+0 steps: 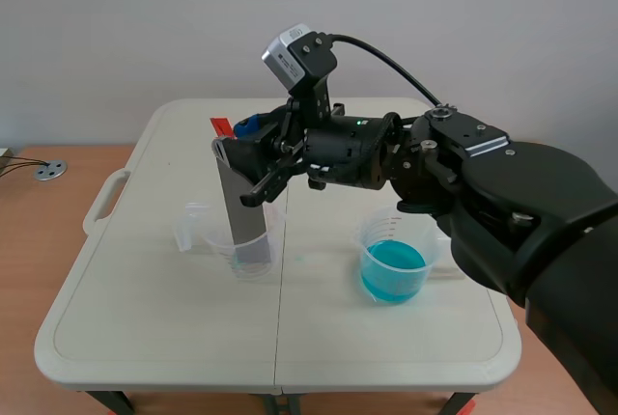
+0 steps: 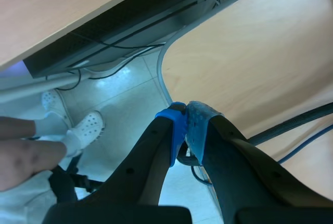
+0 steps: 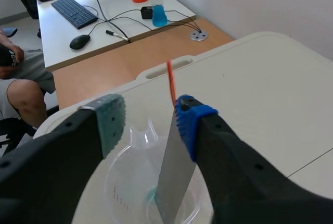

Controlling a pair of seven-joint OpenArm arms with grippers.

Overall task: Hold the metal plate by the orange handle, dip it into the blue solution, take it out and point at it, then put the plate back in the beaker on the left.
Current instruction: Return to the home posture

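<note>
My right tool (image 3: 151, 117) is partly open over the left beaker (image 1: 273, 246), which stands left of centre in the scene view. The plate (image 3: 174, 177) stands tilted in that beaker with its lower end at the bottom. Its upper edge runs along the blue pad (image 3: 188, 122), and I cannot tell whether the two touch. A clear gap separates the plate from the grey-green pad (image 3: 112, 120), so nothing is being pinched. The thin orange handle (image 3: 170, 83) sticks up ahead of the blue pad.

In the scene view, the right arm comes in from the right edge and crosses past the middle. The right beaker (image 1: 372, 232), right of centre, holds the blue solution (image 1: 393, 268) and is well apart from the plate.

My left tool (image 2: 186, 125) is pressed together on nothing, its pads meeting, and it is off the desk.

The desk (image 1: 154, 328) is a pale folding top with a seam down the middle. A plain wall rises behind it. Beyond the right tool are a wood top with a round grommet (image 3: 197, 35) and a white bench with a keyboard (image 3: 78, 11) and a mouse (image 3: 79, 41). A seated person's knee (image 3: 26, 94) shows beside it.
</note>
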